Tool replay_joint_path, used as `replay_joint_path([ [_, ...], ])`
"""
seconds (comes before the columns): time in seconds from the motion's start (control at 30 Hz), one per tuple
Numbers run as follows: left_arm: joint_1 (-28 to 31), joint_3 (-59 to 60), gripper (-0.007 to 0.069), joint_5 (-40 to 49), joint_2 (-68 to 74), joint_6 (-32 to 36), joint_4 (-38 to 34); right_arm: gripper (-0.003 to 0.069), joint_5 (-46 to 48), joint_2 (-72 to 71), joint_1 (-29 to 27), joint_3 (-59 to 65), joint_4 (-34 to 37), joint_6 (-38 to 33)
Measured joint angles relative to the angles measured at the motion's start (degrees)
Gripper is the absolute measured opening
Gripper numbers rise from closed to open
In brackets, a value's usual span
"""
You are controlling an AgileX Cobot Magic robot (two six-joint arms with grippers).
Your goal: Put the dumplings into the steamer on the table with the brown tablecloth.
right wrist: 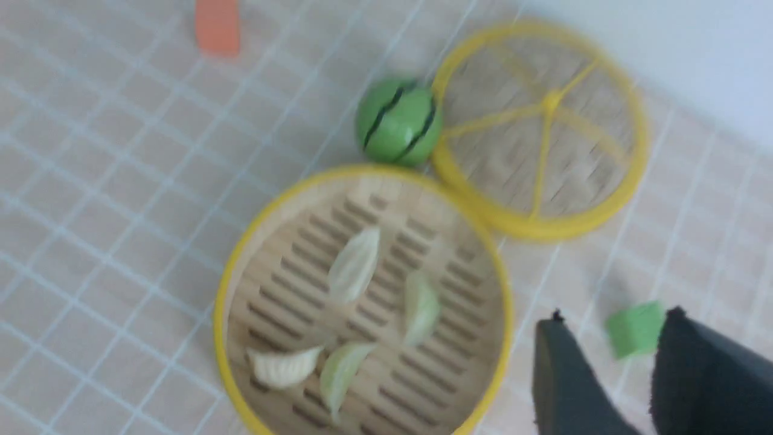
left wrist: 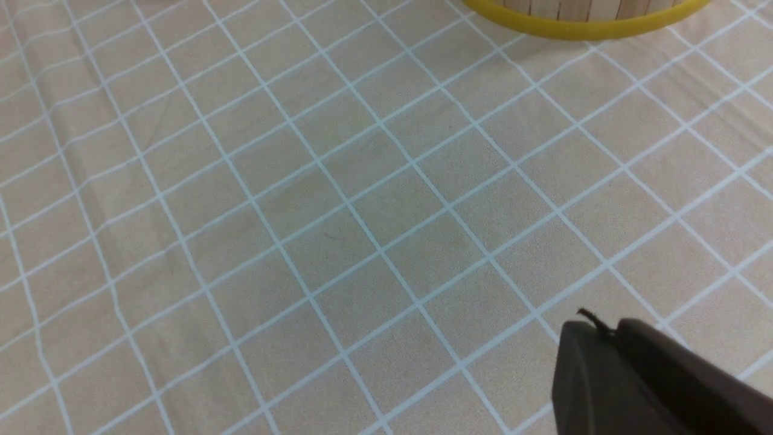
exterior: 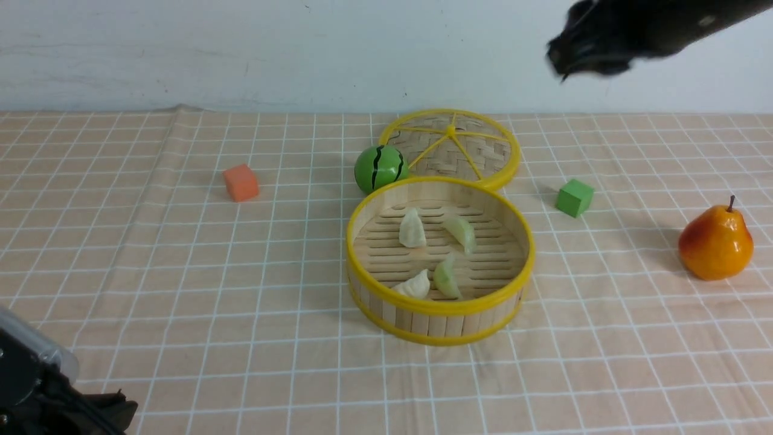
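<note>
Front view: shows all four dumplings (exterior: 447, 278) lying on the slatted floor of the steamer (exterior: 435, 320), mid brown tablecloth (exterior: 181, 272), well below and left of the blurred, raised right gripper (exterior: 567, 60). Right wrist view: shows that gripper's fingers (right wrist: 561, 374) apart, clamping nothing, with a green cube (right wrist: 635, 329) seen through the gap. Far cream dumpling (exterior: 412, 228) lengthwise near-to-far; far green dumpling (exterior: 462, 232) slanting far-left to near-right; near cream dumpling (exterior: 415, 285) crosswise by the front wall; near green dumpling (exterior: 448, 279) just beside it, roughly near-to-far. Left gripper (left wrist: 616, 332) low over bare cloth, apart from the steamer, fingers together, empty.
</note>
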Motion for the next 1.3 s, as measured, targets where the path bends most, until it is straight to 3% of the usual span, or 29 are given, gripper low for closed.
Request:
replay_joint_path([
  [0.1, 0.00, 0.00, 0.0039, 0.00, 0.00, 0.00, 0.00, 0.0008, -5.73, -12.25, 0.00, 5.84, -0.50, 0.00],
  [0.13, 0.00, 0.00, 0.0039, 0.00, 0.00, 0.00, 0.00, -0.0011, -7.93, -15.95, 0.00, 9.19, -0.50, 0.00],
  [0.27, 0.00, 0.00, 0.0041, 0.00, 0.00, 0.00, 0.00, -0.0019, -16.18, -26.81, 0.00, 23.97, -0.33, 0.00],
  [0.37, 0.00, 0.00, 0.0046, 0.00, 0.00, 0.00, 0.00, -0.0019, -27.87, -37.50, 0.00, 42.52, -0.38, 0.00],
  [0.43, 0.00, 0.00, 0.0050, 0.00, 0.00, 0.00, 0.00, -0.0018, -42.09, -45.67, 0.00, 58.58, -2.10, 0.00],
  [0.47, 0.00, 0.00, 0.0050, 0.00, 0.00, 0.00, 0.00, -0.0018, -42.09, -46.20, 0.00, 59.88, -2.26, 0.00],
  [0.57, 0.00, 0.00, 0.0055, 0.00, 0.00, 0.00, 0.00, -0.0018, -65.29, -53.48, 0.00, 82.85, -6.34, 0.00],
  [0.7, 0.00, 0.00, 0.0057, 0.05, 0.00, 0.00, 0.00, -0.0013, -81.89, -58.79, 0.00, 97.60, -10.96, 0.00],
  [0.8, 0.00, 0.00, 0.0057, 0.06, 0.00, 0.00, -0.12, -0.0011, -83.07, -61.52, 0.00, 98.50, -16.63, 0.00],
  [1.0, 0.00, 0.00, 0.0057, 0.40, 0.00, 0.00, -0.19, -0.0008, -83.81, -62.41, 0.00, 98.14, -17.58, 0.00],
  [1.2, 0.00, 0.00, 0.0065, 0.40, 0.00, 0.00, -0.19, -0.0001, -81.78, -65.22, -0.95, 99.27, -9.81, 0.00],
  [1.3, 0.00, 0.00, 0.0071, 0.79, 0.00, 0.00, -0.19, 0.0000, -70.60, -74.56, -7.46, 99.34, -3.49, 0.00],
])
